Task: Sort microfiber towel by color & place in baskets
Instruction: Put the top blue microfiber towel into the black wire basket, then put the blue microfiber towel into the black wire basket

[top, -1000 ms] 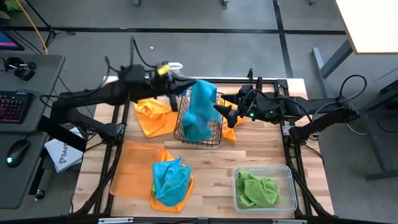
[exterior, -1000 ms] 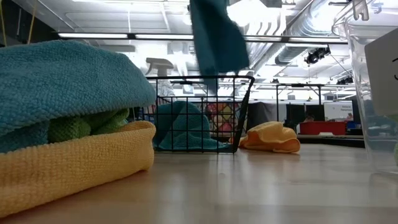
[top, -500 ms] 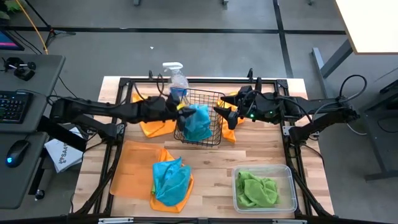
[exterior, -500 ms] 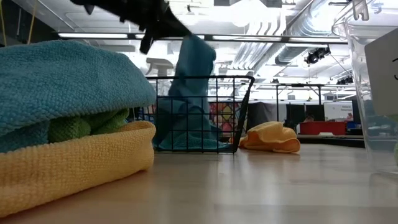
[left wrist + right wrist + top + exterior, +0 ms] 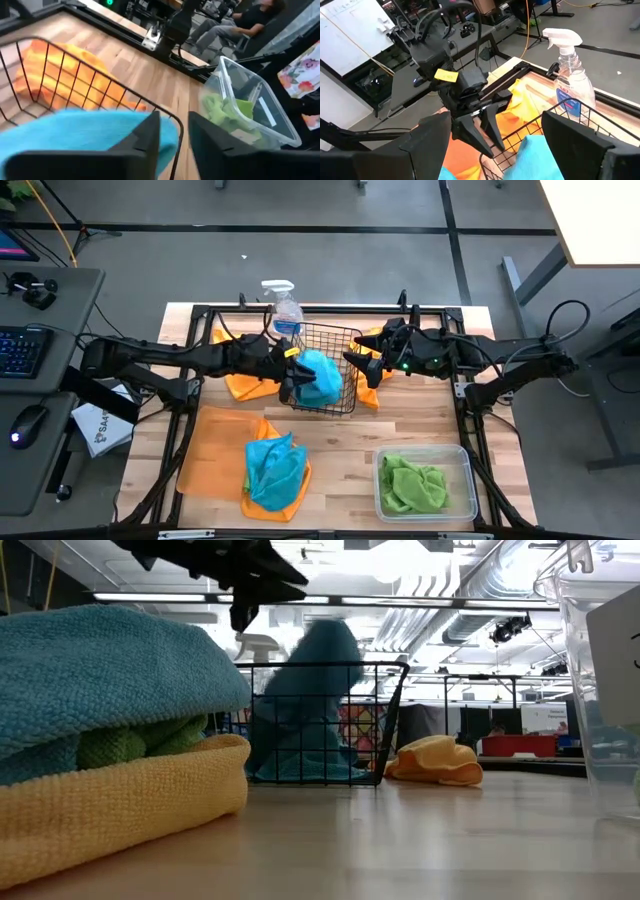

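L claw [image 5: 287, 372] sits at the wire basket's [image 5: 345, 340] near rim, fingers parted, turquoise towel [image 5: 318, 377] just below it inside the basket, no longer gripped. R claw [image 5: 358, 361] wide open at the opposite rim, nearer the orange towel [image 5: 371, 392]. Count: 3 turquoise, 1 lime in tub [image 5: 465, 460], 3 orange.

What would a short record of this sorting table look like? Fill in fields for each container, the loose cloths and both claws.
wire basket: holds two blue cloths
clear tub: holds a green cloth
orange tray: blue cloth pile on its corner
loose orange cloths: one left of the basket, one right of it
spray bottle: upright behind the basket
left claw: open, at the basket's left rim
right claw: open, empty, at the basket's right rim
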Robot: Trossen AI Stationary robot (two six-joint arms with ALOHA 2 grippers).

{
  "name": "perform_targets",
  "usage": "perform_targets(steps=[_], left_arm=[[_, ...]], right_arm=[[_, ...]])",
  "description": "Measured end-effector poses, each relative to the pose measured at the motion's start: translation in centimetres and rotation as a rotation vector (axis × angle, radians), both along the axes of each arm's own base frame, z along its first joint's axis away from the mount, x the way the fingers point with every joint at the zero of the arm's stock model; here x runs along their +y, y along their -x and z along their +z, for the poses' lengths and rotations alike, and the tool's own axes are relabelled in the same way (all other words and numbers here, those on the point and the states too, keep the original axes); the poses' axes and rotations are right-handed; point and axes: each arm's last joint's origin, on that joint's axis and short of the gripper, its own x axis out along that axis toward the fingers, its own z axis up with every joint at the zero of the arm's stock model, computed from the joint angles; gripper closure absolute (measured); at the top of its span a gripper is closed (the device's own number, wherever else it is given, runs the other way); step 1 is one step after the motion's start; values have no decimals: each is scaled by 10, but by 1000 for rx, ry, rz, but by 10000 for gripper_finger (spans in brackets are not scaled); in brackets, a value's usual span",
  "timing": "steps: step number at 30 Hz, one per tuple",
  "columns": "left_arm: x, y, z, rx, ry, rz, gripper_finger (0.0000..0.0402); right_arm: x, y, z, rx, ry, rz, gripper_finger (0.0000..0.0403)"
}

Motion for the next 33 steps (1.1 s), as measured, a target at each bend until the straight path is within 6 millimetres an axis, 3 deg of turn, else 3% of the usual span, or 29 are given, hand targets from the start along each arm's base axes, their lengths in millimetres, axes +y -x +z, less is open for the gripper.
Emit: perform_targets(steps=[8,12,15,19,25,29,33], left_arm=[[-4,-5,50,-18,-98,-88,181],[-28,1,81,74,-51,-219,150],[-62,10,87,155,-65,-305,145],[-109,23,72,269,-140,-332,145],[-163,21,18,430,-270,-388,145],[-183,7,-16,526,-362,-445,145],[-185,-7,-43,606,-382,-419,145]], right_arm=[[4,0,0,0,0,13,96],[4,0,0,1,4,15,96],[4,0,0,4,12,17,96],[4,0,0,9,22,19,96],[4,1,-3,40,28,20,96],[3,2,-5,66,32,19,96],[3,3,-7,88,35,19,96]])
